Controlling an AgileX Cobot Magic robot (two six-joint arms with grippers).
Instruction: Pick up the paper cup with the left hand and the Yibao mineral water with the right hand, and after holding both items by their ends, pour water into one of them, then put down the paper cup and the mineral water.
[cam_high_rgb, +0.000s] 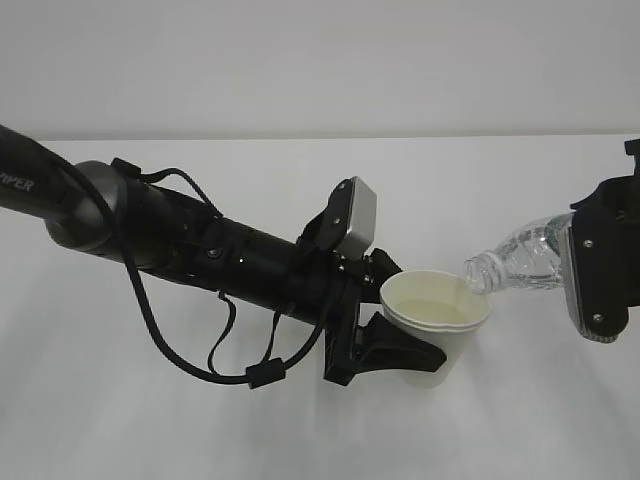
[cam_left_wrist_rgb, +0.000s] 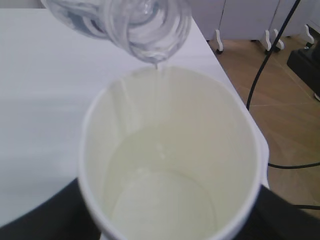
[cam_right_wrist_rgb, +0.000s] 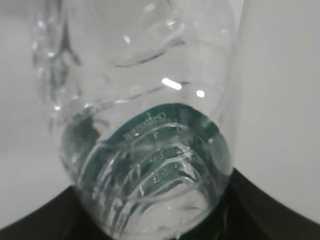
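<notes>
The white paper cup (cam_high_rgb: 436, 312) is held just above the table, upright, with my left gripper (cam_high_rgb: 408, 322) shut on its lower wall from the left. Looking down from the left wrist, the cup (cam_left_wrist_rgb: 170, 150) holds a shallow pool of water, and black fingers (cam_left_wrist_rgb: 42, 217) flank it. The Yibao mineral water (cam_high_rgb: 520, 255) is tipped with its open neck over the cup's right rim; a thin trickle falls from the mouth (cam_left_wrist_rgb: 150, 30). My right gripper (cam_high_rgb: 578, 262) is shut on the bottle's base end. The right wrist view shows the ribbed bottle (cam_right_wrist_rgb: 150, 150) with its green label, between dark fingers (cam_right_wrist_rgb: 272, 212).
The white table (cam_high_rgb: 150, 430) spreads under both arms. My left arm and its looping black cables (cam_high_rgb: 180, 340) lie across the left half. In the left wrist view the table edge (cam_left_wrist_rgb: 220, 60) runs along the right, with wood floor and cables (cam_left_wrist_rgb: 260, 75) beyond.
</notes>
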